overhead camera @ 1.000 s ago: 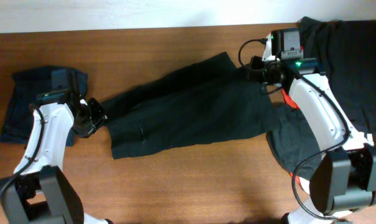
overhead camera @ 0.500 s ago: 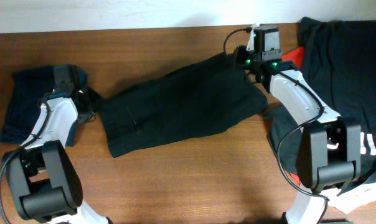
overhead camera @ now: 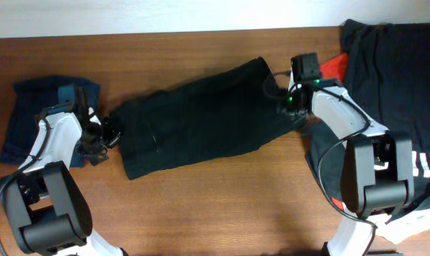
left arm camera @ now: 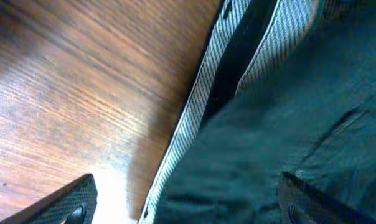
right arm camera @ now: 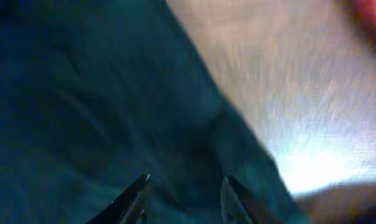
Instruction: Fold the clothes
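The clothes in play are wide black shorts [overhead camera: 201,124], lying flat and slanted across the table's middle. Their whitish striped waistband lining [left arm camera: 200,106] runs through the left wrist view. My left gripper [overhead camera: 109,135] [left arm camera: 188,208] sits at the shorts' left end, its jaws spread wide, one finger over bare wood and the other over black cloth. My right gripper [overhead camera: 292,112] [right arm camera: 185,199] hovers over the shorts' right edge, its fingertips [right arm camera: 137,198] apart with dark fabric under them and nothing pinched.
A dark navy garment [overhead camera: 30,117] lies crumpled at the far left, behind my left arm. A heap of black clothes [overhead camera: 393,71] with a red piece [overhead camera: 334,66] and white lettering [overhead camera: 428,165] fills the right side. Bare wooden table [overhead camera: 201,206] runs along the front.
Both grippers were shut on the shorts' ends and have let go. The shorts stayed nearly in place. My right arm came back from the far edge to the shorts' right edge.
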Controlling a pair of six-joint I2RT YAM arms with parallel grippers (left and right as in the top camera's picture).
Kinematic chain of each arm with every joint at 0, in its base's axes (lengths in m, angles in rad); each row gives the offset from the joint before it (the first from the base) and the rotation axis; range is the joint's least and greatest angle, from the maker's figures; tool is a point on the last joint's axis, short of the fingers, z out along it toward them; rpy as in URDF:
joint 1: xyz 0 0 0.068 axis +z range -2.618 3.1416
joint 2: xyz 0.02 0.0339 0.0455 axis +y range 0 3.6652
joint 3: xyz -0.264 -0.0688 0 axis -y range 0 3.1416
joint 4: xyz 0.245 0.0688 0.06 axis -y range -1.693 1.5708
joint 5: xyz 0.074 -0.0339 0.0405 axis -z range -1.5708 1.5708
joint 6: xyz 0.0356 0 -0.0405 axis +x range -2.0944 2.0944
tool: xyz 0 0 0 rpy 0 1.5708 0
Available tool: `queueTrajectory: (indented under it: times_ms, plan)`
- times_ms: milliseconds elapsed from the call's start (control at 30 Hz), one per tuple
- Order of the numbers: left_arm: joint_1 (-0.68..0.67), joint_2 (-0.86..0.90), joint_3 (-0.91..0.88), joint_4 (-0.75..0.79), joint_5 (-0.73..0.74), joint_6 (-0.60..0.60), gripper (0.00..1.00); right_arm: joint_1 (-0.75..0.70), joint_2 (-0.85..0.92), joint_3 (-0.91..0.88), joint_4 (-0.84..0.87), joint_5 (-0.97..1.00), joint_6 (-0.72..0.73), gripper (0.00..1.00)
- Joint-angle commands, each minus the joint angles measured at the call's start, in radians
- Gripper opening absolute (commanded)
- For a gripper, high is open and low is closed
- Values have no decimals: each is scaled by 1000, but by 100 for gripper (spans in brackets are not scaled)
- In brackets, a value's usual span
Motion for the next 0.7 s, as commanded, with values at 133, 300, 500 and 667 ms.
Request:
queueTrajectory:
  times_ms: [133, 300, 500, 667]
  plan:
    - [-3, -29, -1, -90, 4, 96, 99, -13, 10, -177, -129, 27, 8, 19]
    - [-5, -29, -1, -86, 7, 107, 99, -66, 4, -177, -428, 206, 255, 12]
    - [-7, -28, -1, -4, 97, 370, 99, -64, -127, 0, -520, 135, 212, 34]
    - [-36, 33, -1, 78, 267, 420, 99, -63, -165, 134, -561, -51, 80, 35]
